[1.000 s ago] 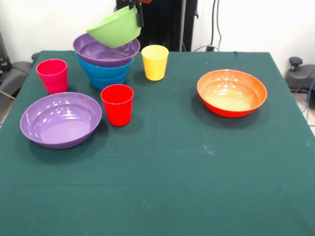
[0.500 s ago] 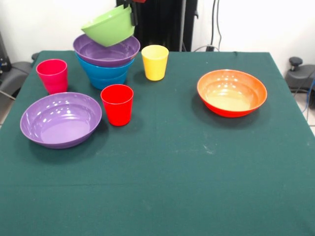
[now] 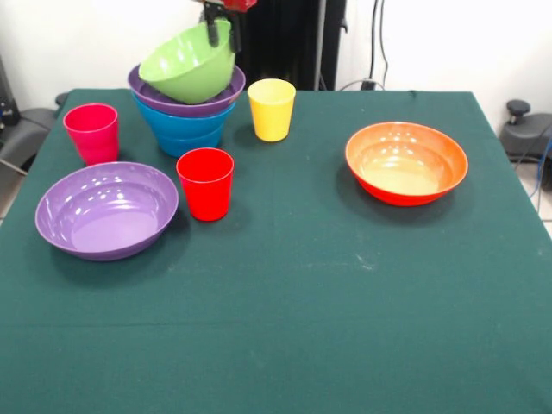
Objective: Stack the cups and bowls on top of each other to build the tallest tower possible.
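My gripper (image 3: 221, 31) is shut on the rim of the lime green bowl (image 3: 185, 65), which hangs tilted, its opening turned toward the camera, with its base down in the purple bowl (image 3: 220, 93) of the tower. That purple bowl sits in nested blue bowls (image 3: 185, 128) at the table's far left. A second purple bowl (image 3: 106, 210) lies at the near left. The orange bowl (image 3: 406, 162) is at the right. The pink-magenta cup (image 3: 91, 133), the red cup (image 3: 205, 183) and the yellow cup (image 3: 272, 109) stand upright around the tower.
The green cloth table (image 3: 302, 302) fills the view. Black equipment (image 3: 526, 129) stands beyond the right edge, and the robot's dark pedestal (image 3: 289, 39) is at the far side behind the tower.
The gripper has lowered the green bowl from above the tower down into the purple bowl, and the bowl has tipped more toward the camera.
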Robot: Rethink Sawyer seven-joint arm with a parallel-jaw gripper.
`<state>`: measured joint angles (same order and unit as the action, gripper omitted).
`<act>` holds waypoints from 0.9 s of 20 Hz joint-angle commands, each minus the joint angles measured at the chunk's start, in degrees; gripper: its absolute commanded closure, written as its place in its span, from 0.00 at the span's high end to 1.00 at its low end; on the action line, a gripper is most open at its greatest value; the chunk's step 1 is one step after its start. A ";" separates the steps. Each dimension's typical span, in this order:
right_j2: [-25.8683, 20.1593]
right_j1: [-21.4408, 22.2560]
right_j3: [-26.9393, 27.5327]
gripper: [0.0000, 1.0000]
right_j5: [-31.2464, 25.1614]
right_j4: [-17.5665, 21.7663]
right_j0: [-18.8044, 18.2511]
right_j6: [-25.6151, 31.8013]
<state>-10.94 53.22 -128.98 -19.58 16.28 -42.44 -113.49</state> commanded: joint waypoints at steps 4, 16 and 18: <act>-2.80 -2.64 4.65 1.00 3.08 2.83 0.40 -1.01; -2.29 -7.93 10.30 1.00 0.50 1.49 2.85 -1.91; -2.51 -8.25 11.81 1.00 -1.90 1.05 3.60 -1.40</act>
<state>-10.88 49.44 -123.27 -19.59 16.29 -41.27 -113.49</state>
